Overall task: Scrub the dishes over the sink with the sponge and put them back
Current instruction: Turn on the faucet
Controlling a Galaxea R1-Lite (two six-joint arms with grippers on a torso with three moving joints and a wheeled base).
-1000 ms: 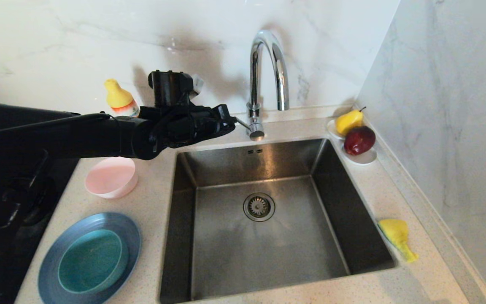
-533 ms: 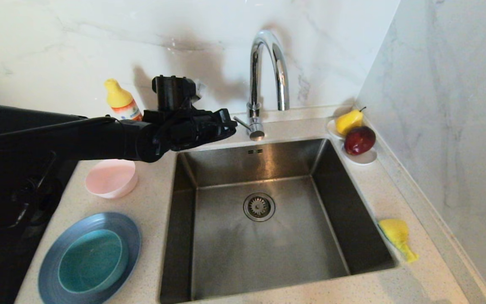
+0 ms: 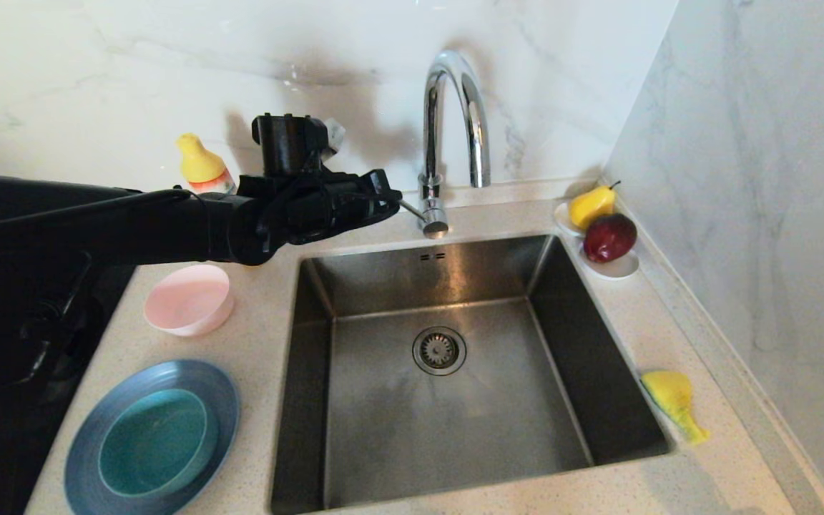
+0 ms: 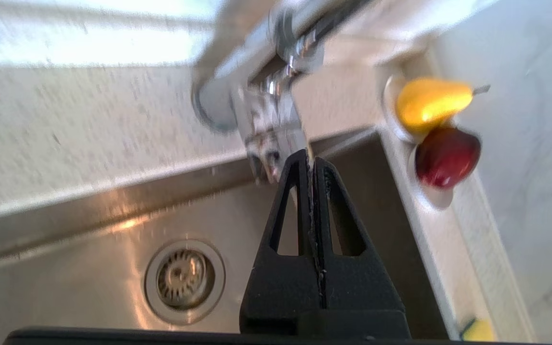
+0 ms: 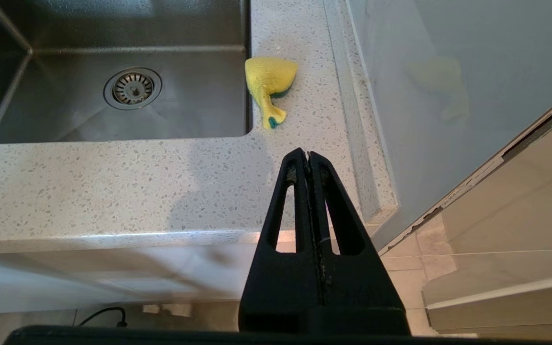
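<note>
My left gripper (image 3: 393, 203) is shut and empty, reaching across the sink's back left corner, its tip right at the small side lever (image 3: 412, 210) of the chrome tap (image 3: 455, 107). In the left wrist view the left gripper (image 4: 308, 160) sits against the tap's base (image 4: 266, 124); I cannot tell if they touch. The teal bowl (image 3: 154, 443) sits in the grey-blue plate (image 3: 194, 377) on the counter left of the sink (image 3: 383, 436). The pink bowl (image 3: 187, 300) stands behind them. The sponge (image 3: 672, 400) (image 5: 269, 79) lies right of the sink. My right gripper (image 5: 307, 155) hangs shut before the counter's front edge.
A yellow-capped bottle (image 3: 201, 168) stands at the back wall behind my left arm. A pear (image 3: 591, 204) and a red apple (image 3: 609, 237) rest on a white dish (image 3: 621, 269) in the back right corner. A black hob (image 3: 26, 322) lies at the left. The drain strainer (image 3: 439, 350) sits mid-sink.
The left arm dipped slightly and came back up, its shut tip staying at the tap's lever. Nothing else has moved.
</note>
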